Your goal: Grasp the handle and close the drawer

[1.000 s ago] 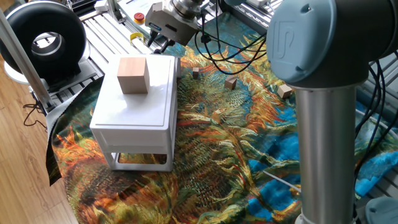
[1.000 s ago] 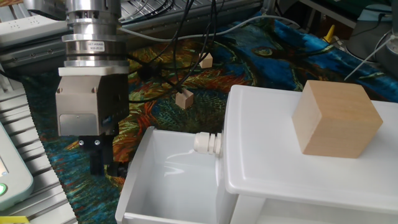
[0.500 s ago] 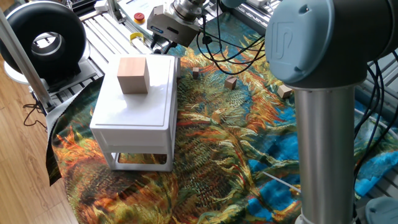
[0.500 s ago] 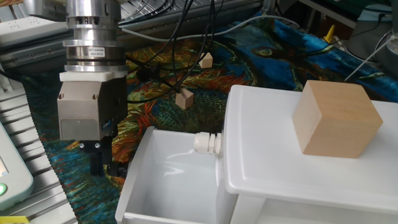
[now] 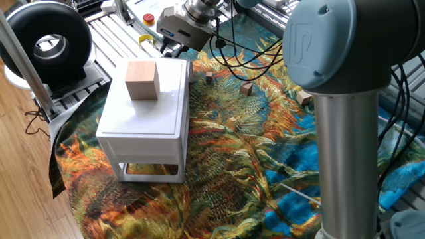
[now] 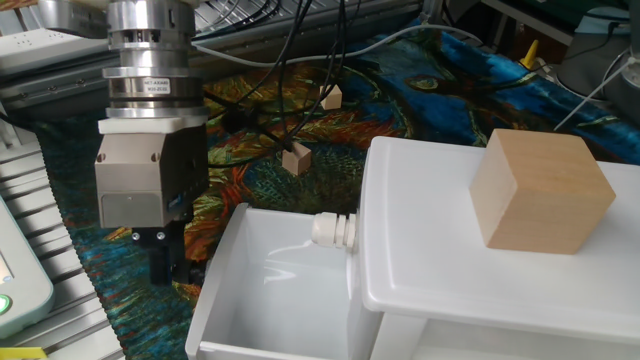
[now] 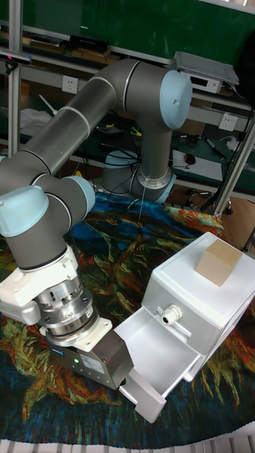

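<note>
The white cabinet (image 5: 143,116) stands on the patterned cloth with its drawer (image 6: 215,290) pulled out toward my gripper (image 6: 165,268). The gripper hangs tilted just outside the drawer's front wall (image 7: 145,407), its dark fingers (image 6: 160,262) reaching down beside that wall. In one fixed view the gripper (image 5: 172,48) shows behind the cabinet with its two fingers standing apart. The handle is hidden behind the gripper and the drawer's front. The drawer holds nothing that I can see. A white knob (image 6: 333,230) sticks out of the cabinet face above the drawer.
A tan wooden cube (image 5: 142,79) rests on the cabinet's top. Small wooden blocks (image 5: 247,88) lie on the cloth behind it, under black cables (image 5: 239,53). The arm's grey column (image 5: 345,133) fills the right. A black ring-shaped device (image 5: 50,43) sits at far left.
The gripper has sunk slightly lower beside the drawer's front wall. The drawer, cabinet and cube have not moved.
</note>
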`<state>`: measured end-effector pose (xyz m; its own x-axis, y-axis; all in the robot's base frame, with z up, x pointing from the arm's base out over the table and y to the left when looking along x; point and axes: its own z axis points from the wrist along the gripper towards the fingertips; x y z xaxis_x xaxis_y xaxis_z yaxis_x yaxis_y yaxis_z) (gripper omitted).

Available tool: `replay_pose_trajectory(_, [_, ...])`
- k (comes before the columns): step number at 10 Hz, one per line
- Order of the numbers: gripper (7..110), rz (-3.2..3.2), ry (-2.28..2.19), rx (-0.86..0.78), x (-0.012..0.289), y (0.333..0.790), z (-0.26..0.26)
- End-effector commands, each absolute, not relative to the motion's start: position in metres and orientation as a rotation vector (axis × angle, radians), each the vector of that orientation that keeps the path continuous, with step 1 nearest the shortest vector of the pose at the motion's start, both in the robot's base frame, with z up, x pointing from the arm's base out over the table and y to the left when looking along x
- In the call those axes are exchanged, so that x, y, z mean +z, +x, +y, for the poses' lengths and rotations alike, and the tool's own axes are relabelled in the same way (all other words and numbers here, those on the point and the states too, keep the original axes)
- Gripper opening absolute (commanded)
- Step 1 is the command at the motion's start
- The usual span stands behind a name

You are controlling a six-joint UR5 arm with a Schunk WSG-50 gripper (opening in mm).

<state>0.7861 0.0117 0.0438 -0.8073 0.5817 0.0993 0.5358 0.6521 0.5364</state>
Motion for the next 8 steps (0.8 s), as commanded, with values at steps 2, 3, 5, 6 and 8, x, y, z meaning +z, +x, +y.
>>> replay_pose_trajectory(2, [44, 2.774, 0.97, 0.903, 0.0483, 0.7864, 0.0155])
replay_pose_trajectory(3, [44, 2.77, 0.977, 0.913, 0.0488, 0.787, 0.0171])
replay_pose_trajectory(5, [44, 2.77, 0.993, 0.91, 0.0478, 0.7869, 0.0173])
replay_pose_trajectory(6, [22, 2.77, 0.997, 0.91, 0.0478, 0.7868, 0.0174])
replay_pose_trajectory(8, [22, 2.774, 1.013, 0.915, 0.0475, 0.786, 0.0191])
